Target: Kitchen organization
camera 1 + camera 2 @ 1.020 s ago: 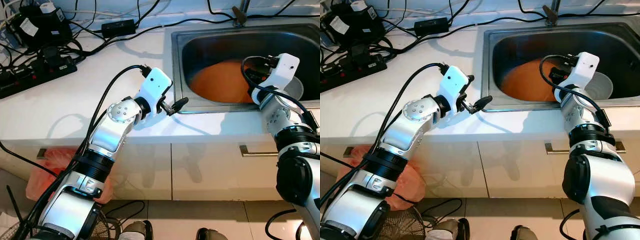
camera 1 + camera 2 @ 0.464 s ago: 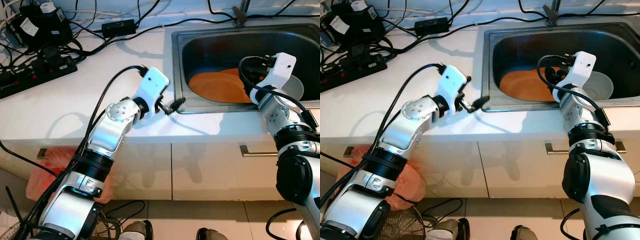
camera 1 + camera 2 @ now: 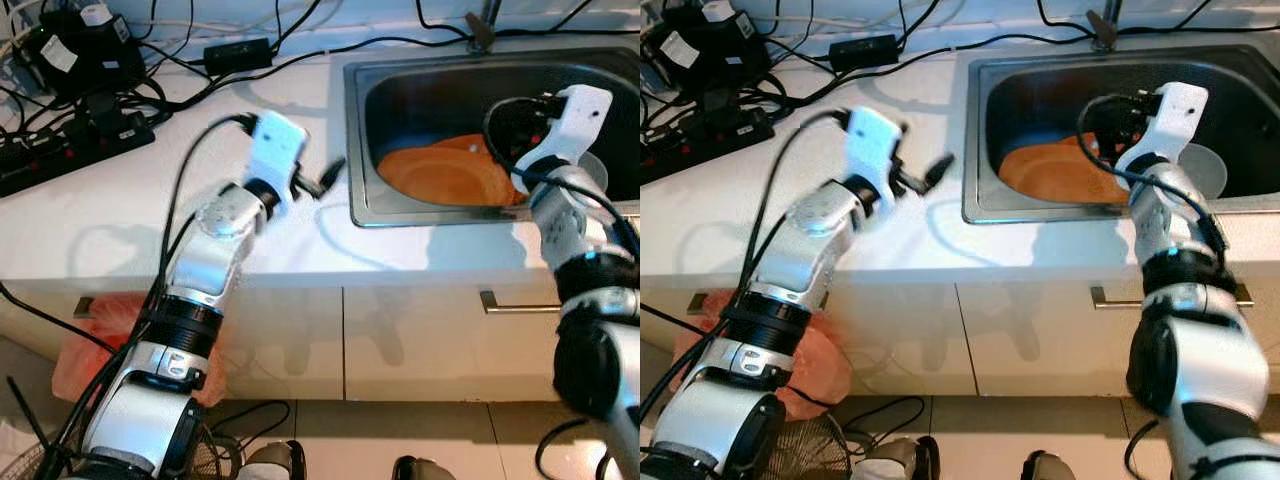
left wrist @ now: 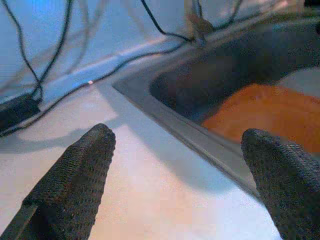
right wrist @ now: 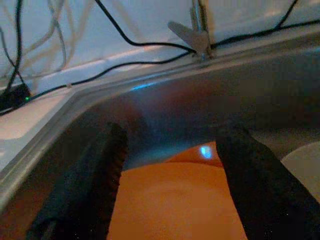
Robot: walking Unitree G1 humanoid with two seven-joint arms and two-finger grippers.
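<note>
An orange plate lies on the bottom of the steel sink. Beside it to the right sits a white bowl. My right gripper hangs open over the sink, well above the plate, with nothing between its fingers. Over the white counter, a little left of the sink's rim, my left gripper is raised and open and holds nothing. From the left wrist, its fingertips point toward the sink and the plate.
Power strips and tangled black cables crowd the counter's back left, with a black adapter behind. The faucet base stands behind the sink. Below are cabinet doors with a handle and a red bag.
My left arm has swung left and up, away from the sink's front corner. The right gripper has risen slightly and shifted right. The orange plate now lies flatter in the sink.
</note>
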